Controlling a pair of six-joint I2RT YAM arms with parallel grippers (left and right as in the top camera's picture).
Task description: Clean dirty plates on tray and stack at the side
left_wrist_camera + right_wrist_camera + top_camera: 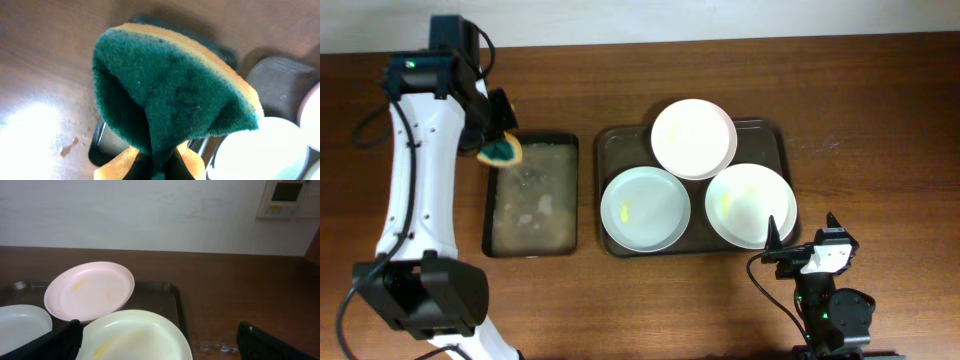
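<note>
Three white plates lie on the dark brown tray [610, 140]: one at the back [694, 137], one front left [645, 208] with a yellow smear, one front right [751, 204] with a yellow smear. My left gripper [498, 135] is shut on a green and yellow sponge [502, 152], held over the back left corner of the narrow black tray [531, 195]. The sponge fills the left wrist view [170, 90]. My right gripper [802, 235] is open and empty, near the front right plate's front edge [135, 335].
The black tray holds shallow soapy water. Bare brown table lies right of the brown tray [870, 150]. In the right wrist view, a white wall with a wall panel [287, 197] stands behind the table.
</note>
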